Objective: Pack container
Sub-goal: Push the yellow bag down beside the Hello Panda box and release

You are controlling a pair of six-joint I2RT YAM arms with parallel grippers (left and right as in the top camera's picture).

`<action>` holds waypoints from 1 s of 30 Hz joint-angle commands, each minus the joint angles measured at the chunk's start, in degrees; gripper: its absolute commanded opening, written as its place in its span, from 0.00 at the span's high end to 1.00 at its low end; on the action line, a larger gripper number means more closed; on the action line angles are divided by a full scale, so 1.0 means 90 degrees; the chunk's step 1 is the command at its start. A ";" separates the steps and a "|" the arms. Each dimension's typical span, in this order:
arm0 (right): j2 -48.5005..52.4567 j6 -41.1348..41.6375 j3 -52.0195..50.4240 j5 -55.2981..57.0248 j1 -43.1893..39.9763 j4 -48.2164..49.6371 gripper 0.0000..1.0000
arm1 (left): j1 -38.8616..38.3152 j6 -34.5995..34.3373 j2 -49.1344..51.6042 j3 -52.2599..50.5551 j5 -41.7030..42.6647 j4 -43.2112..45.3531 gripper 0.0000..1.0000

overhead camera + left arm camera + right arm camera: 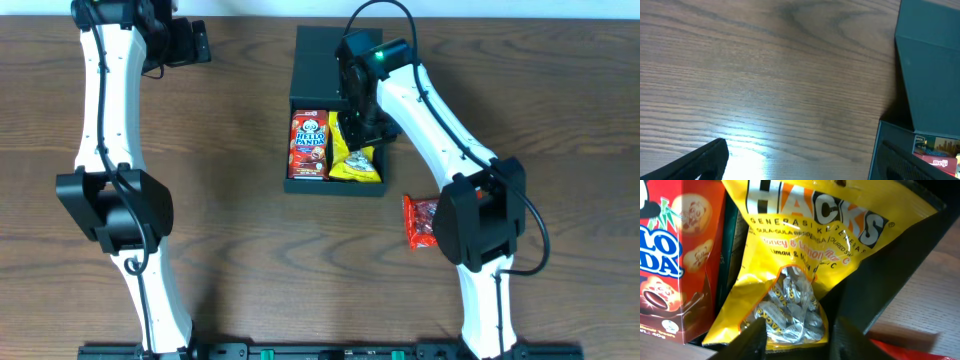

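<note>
Container holds two snacks, one red box and one yellow bag; right gripper part open above the bag; one pack outside; left gripper unclear.

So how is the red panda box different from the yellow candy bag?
The red Hello Panda box is stiff cardboard with flat sides; the yellow Hacks bag is soft, crinkly plastic. The bag has a clear window showing wrapped sweets; the box shows only pictures. Both lie side by side in the dark container.
</note>
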 commanded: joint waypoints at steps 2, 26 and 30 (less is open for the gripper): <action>-0.0134 -0.0068 0.0182 0.0126 0.0041 -0.0053 0.82 | 0.0019 -0.0007 0.0058 -0.0041 -0.0022 -0.0019 0.05; -0.0126 -0.0291 -0.1486 -0.0129 0.0221 0.1321 0.98 | 0.0019 -0.0007 0.0058 -0.0041 -0.0022 -0.0109 0.04; -0.0126 -0.0291 -0.1477 -0.0134 0.0219 0.1426 0.99 | 0.0019 -0.0010 0.0058 -0.0041 -0.0019 -0.0112 0.05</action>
